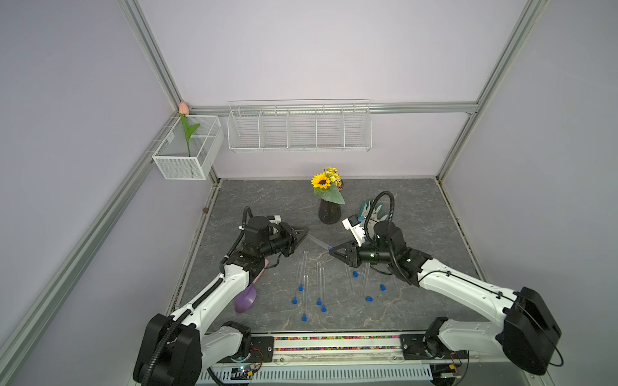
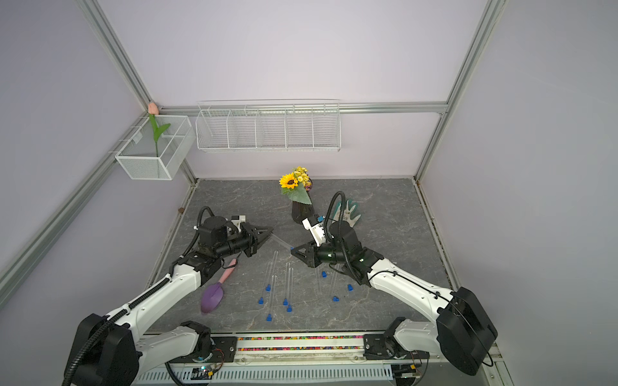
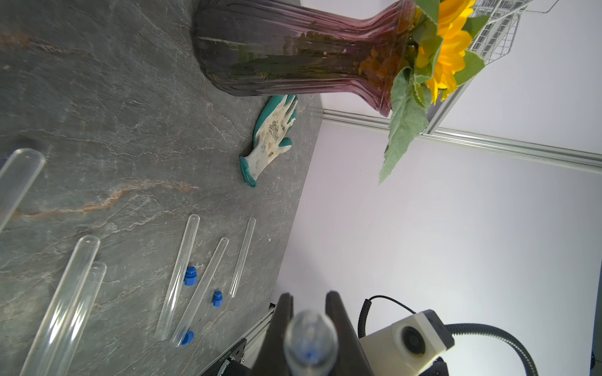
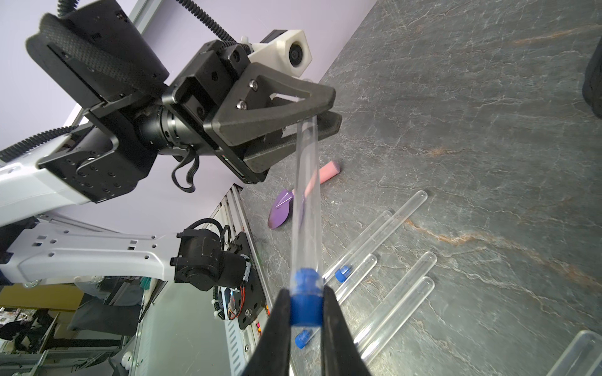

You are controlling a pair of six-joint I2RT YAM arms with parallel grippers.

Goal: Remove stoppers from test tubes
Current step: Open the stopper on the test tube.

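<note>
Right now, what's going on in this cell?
Both arms are working on one test tube, held in the air above the table. The left claw is shut near its rounded end. The right claw is shut on the blue stopper plugging the other end, and that stopper is not yet out. Other tubes lie on the table, several plugged, with a couple of loose stoppers beside them.

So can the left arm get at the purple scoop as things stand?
Probably not yet. The left end effector is shut on the test tube whose stopper the right end effector grips, and the scoop lies back by that arm's forearm.
</note>
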